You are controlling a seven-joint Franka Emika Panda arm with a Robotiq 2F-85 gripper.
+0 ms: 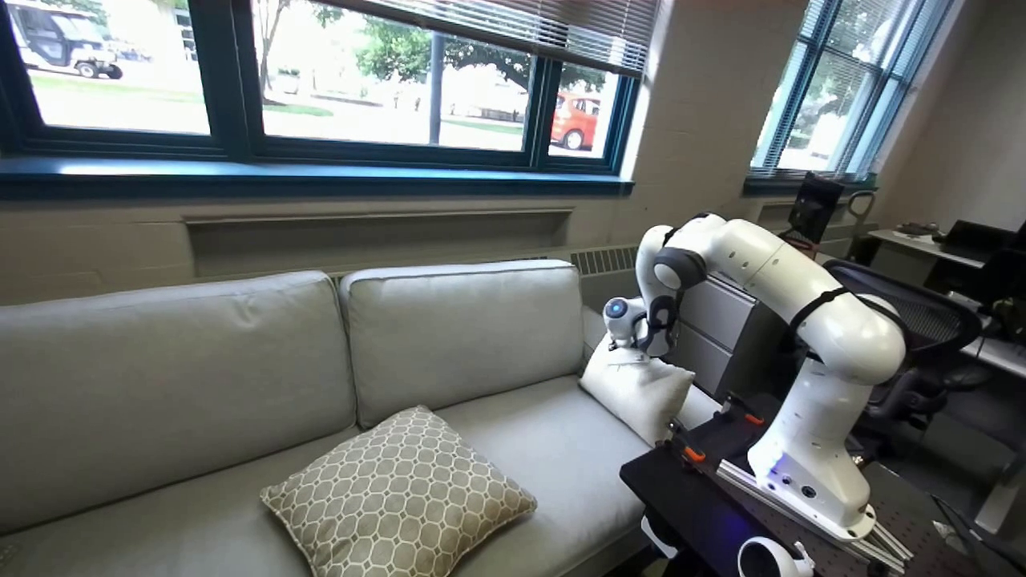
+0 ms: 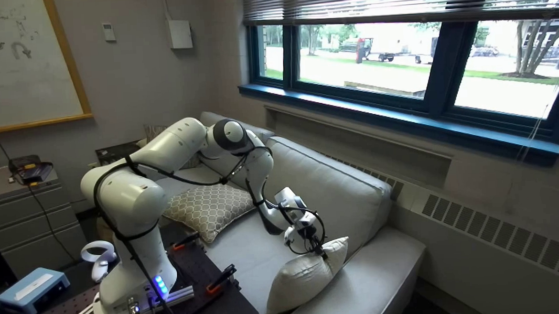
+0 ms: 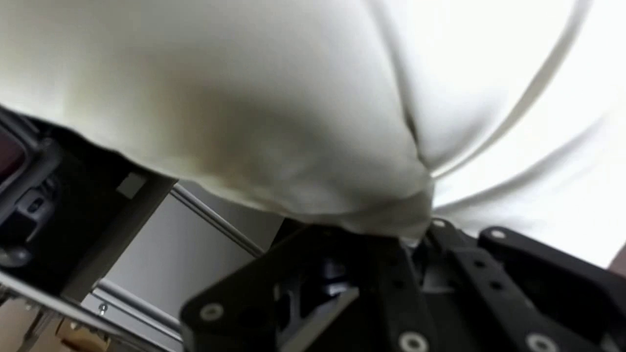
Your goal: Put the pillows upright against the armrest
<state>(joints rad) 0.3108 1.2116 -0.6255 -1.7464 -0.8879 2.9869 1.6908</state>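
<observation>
One broad window (image 1: 385,88) above the couch (image 1: 469,336). Seat (image 1: 521,425): padded, level, probably grippy enough to keep a pillow's foot from sliding. Armrest (image 2: 362,277): padded, low. Tan lattice pillow (image 1: 401,497) lies on the seat, well apart from the armrest; looks light, soft, best taken by a corner. Cream pillow (image 1: 637,397), smaller, stands tilted just beside the armrest, contact uncertain from where I stand; plump, liable to slump if released early. Gripper (image 3: 419,238) pinches a fold of its upper edge: sound hold, I judge.
</observation>
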